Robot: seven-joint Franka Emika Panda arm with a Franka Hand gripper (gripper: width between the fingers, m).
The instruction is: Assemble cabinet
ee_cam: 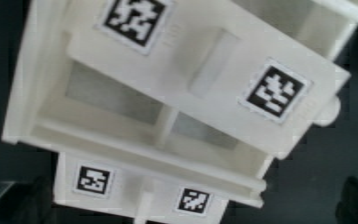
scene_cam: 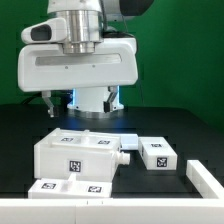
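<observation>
The cabinet's compartmented white box point(scene_cam: 75, 152) lies on the black table, with tags on its top face. A flat tagged panel lies against its near side. A small tagged block point(scene_cam: 158, 153) sits just off the box on the exterior view's right. My gripper point(scene_cam: 80, 102) hangs above and behind the box. Its dark fingers point(scene_cam: 49, 100) are spread wide and hold nothing. In the wrist view the box point(ee_cam: 158, 90) fills the frame, showing two recessed compartments, with the panel point(ee_cam: 140, 185) beyond it. The fingers show at the edges of that view.
A white bar point(scene_cam: 205, 178) lies at the exterior view's right. A white strip point(scene_cam: 110, 212) runs along the near edge. The white robot base point(scene_cam: 95, 98) stands behind the parts, in front of a green backdrop.
</observation>
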